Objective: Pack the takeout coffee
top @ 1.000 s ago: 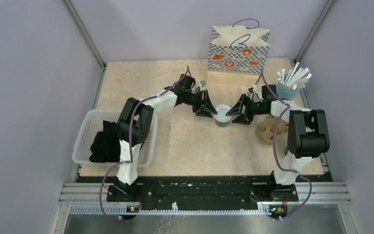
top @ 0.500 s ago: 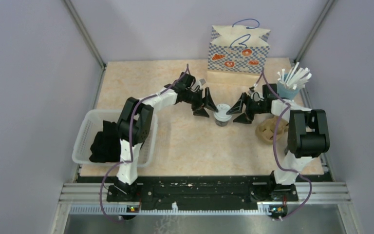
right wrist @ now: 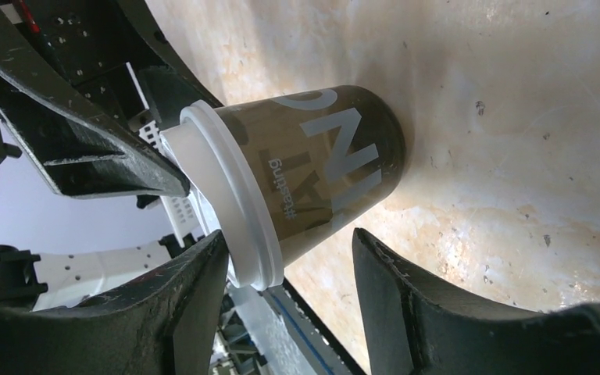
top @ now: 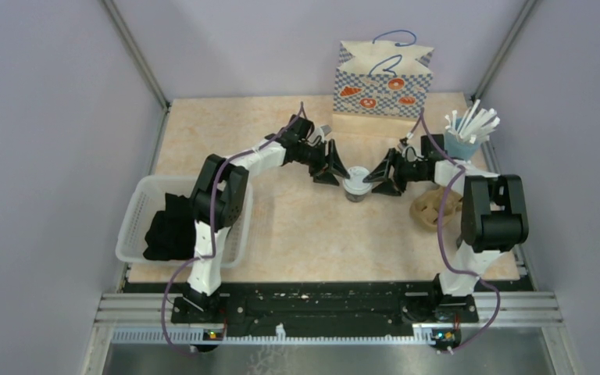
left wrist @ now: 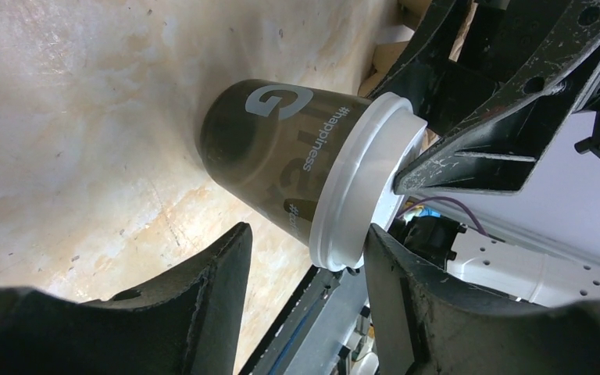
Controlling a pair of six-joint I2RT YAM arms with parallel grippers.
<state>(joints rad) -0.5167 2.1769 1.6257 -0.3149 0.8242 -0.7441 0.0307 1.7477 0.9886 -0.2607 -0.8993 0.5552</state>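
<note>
A beige marbled table (top: 297,234) is seen from above, walled by pale panels. Across it two white-and-black arms are stretched from the near edge. The left arm (top: 219,195) is raised at the elbow beside the basket, and its forearm is laid out to the right and away. The right arm (top: 492,211) is folded at its elbow near the right edge, and its forearm is turned leftward. The two wrists are brought nose to nose at the table's middle.

A blue-and-white checked paper bag (top: 383,82) with orange prints is stood upright at the far edge. A white plastic basket (top: 137,211) holding black items is set at the left. A blue cup of white straws (top: 461,144) is placed at the right, with a tan moulded carrier (top: 430,209) near it.

Between the wrists a small dark takeaway cup (top: 355,186) with pale lettering and a round white lid is stood upright on the table. The left gripper (top: 330,170) is held just left of it and the right gripper (top: 381,181) just right. In both wrist views the jaws are spread apart, with the lidded end at the gap's mouth and nothing clamped. Contact with the lid cannot be judged.
</note>
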